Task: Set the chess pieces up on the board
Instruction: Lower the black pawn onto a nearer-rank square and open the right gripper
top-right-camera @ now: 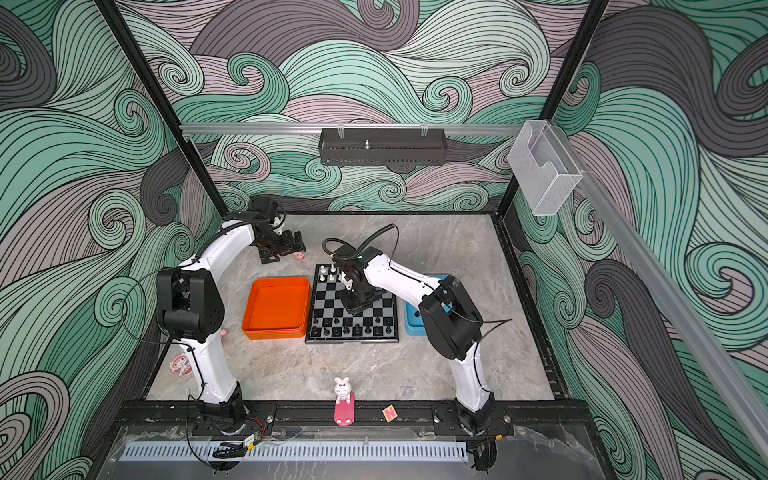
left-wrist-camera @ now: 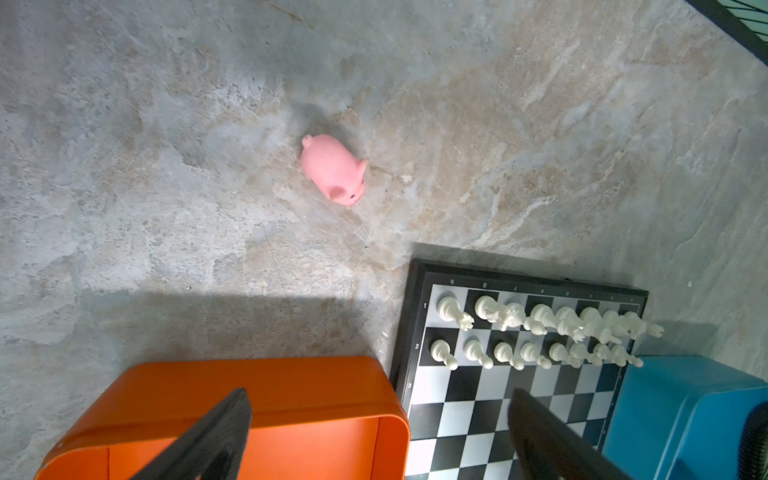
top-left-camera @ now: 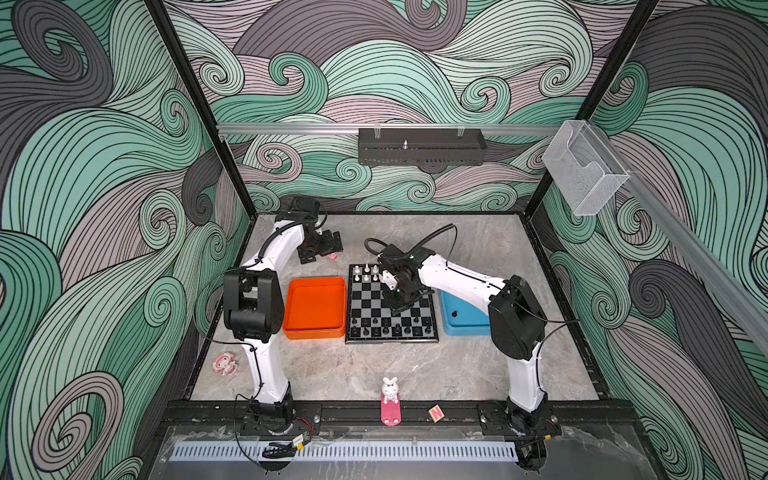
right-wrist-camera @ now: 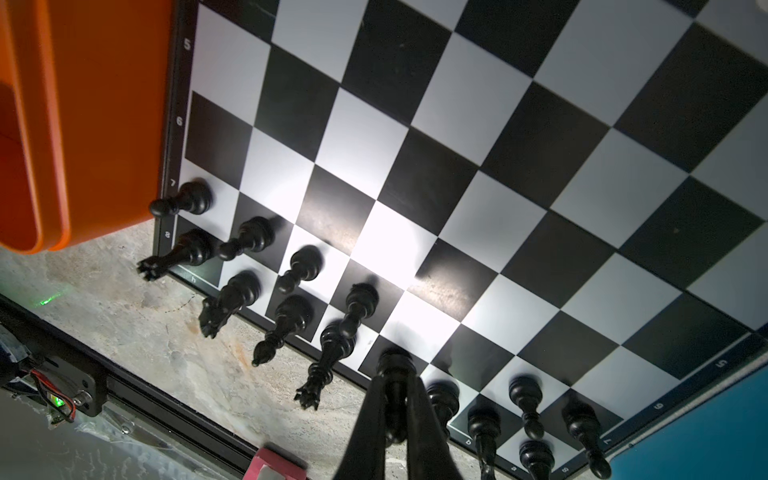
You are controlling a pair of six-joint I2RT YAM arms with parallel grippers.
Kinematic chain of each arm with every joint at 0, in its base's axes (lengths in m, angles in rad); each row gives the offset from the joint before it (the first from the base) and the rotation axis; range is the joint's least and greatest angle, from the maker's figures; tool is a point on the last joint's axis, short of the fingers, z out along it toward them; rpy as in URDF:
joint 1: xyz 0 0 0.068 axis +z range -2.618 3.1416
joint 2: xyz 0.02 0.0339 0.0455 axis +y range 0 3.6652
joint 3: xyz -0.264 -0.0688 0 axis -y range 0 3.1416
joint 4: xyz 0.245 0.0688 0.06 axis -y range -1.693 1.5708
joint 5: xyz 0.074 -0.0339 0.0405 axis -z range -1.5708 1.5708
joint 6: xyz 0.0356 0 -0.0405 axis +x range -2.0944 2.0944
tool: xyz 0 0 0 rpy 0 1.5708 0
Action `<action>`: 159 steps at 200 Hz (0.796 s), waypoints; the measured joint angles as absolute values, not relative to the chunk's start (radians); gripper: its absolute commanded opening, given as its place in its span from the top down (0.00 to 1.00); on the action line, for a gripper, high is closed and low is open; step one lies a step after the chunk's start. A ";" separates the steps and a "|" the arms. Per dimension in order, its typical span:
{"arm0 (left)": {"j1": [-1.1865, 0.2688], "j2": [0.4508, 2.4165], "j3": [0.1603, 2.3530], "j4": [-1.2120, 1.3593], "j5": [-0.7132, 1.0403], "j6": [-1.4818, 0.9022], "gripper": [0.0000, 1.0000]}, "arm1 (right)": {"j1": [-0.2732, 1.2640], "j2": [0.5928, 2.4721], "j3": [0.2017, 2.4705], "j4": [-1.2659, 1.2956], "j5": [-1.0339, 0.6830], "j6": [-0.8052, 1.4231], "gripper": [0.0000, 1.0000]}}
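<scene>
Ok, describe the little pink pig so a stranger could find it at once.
Find the chessboard in the table's middle. Just past its far corner on the orange tray's side, the pink pig sits on bare table. It's plain pink and rounded, unlike the slim white chessmen nearby.

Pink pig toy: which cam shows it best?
Left wrist view: the pink pig lies whole on the table. In both top views only a sliver shows beside the left gripper; right wrist view misses it.

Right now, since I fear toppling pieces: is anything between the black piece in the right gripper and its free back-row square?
Nothing visible. The right gripper holds the black piece at that gap on the board; black neighbours stand close either side.
</scene>
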State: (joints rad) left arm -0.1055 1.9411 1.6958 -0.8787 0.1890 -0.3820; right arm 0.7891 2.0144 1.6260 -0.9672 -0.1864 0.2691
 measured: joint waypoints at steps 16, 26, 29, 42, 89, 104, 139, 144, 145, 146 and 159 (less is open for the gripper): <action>-0.105 1.941 1.696 -0.879 0.191 -0.382 0.01 | 0.791 2.015 1.611 -0.966 -0.189 0.270 0.89; -0.105 1.941 1.696 -0.879 0.191 -0.382 0.01 | 0.792 2.015 1.601 -0.965 -0.190 0.270 0.89; -0.105 1.941 1.696 -0.879 0.192 -0.382 0.01 | 0.792 2.015 1.597 -0.965 -0.191 0.270 0.89; -0.105 1.941 1.696 -0.879 0.192 -0.382 0.01 | 0.792 2.018 1.589 -0.965 -0.192 0.270 0.89; -0.105 1.941 1.696 -0.879 0.192 -0.382 0.01 | 0.793 2.053 1.579 -0.960 -0.193 0.271 0.88; -0.105 1.941 1.696 -0.879 0.192 -0.382 0.01 | 0.793 2.059 1.578 -0.959 -0.194 0.271 0.88; -0.105 1.941 1.696 -0.879 0.192 -0.382 0.01 | 0.793 2.060 1.575 -0.957 -0.193 0.271 0.88; -0.105 1.941 1.696 -0.879 0.192 -0.382 0.01 | 0.793 2.060 1.575 -0.957 -0.193 0.271 0.88; -0.105 1.941 1.696 -0.879 0.192 -0.382 0.02 | 0.793 2.060 1.575 -0.957 -0.193 0.271 0.88; -0.105 1.941 1.696 -0.879 0.192 -0.382 0.01 | 0.793 2.060 1.575 -0.957 -0.193 0.271 0.88; -0.105 1.941 1.696 -0.879 0.193 -0.382 0.01 | 0.793 2.060 1.575 -0.956 -0.193 0.271 0.87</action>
State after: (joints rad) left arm -0.1055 1.9411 1.6958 -0.8787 0.1928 -0.3820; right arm 0.7929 2.0602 1.5753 -0.9562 -0.1932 0.2707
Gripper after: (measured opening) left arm 0.986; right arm 0.125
